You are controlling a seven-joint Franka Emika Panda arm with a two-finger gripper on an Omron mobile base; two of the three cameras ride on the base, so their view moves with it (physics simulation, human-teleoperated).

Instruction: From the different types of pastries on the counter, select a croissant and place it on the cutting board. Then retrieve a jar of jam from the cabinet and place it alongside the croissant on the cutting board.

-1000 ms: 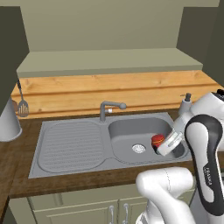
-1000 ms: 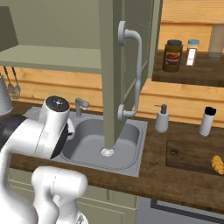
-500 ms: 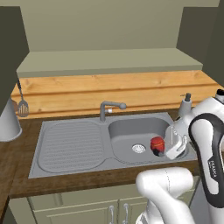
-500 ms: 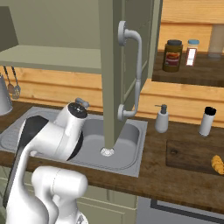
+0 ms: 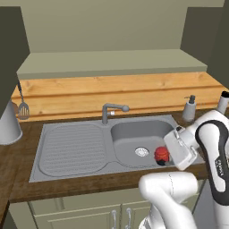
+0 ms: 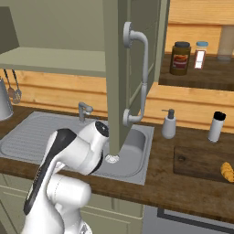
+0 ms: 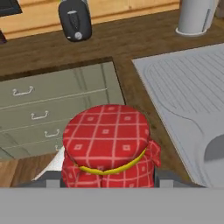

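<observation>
Now the small squat red jar of jam (image 7: 106, 146), its lid covered by red checked cloth tied with a yellow band, sits at the bottom centre of the hand view, pinched between the jaws, whose dark tips show at either side of its base. In the left base view the same red jar (image 5: 161, 154) appears at the lower right of the frame, at the end of the white arm's gripper (image 5: 164, 160), in front of the grey steel sink (image 5: 71, 150) and its round drain.

Outward from there, the long dark brown wood-grain table (image 6: 164, 183) carries the sink, a grey curved tap (image 5: 109, 112) and a pale soap dispenser (image 6: 169, 124). At the right edge of the right base view lies the flat dark brown rectangular cutting board (image 6: 196, 163), with the small golden-orange croissant (image 6: 226, 172) resting on its right end. A white cylinder with a dark cap (image 6: 216, 126) stands behind the board. Above, the dark grey-green wall cabinet (image 6: 137, 55) has its door swung open; on a separate shelf to its right stand a brown jar with a red label (image 6: 180, 58) and a small white bottle with a blue cap (image 6: 200, 54).
</observation>
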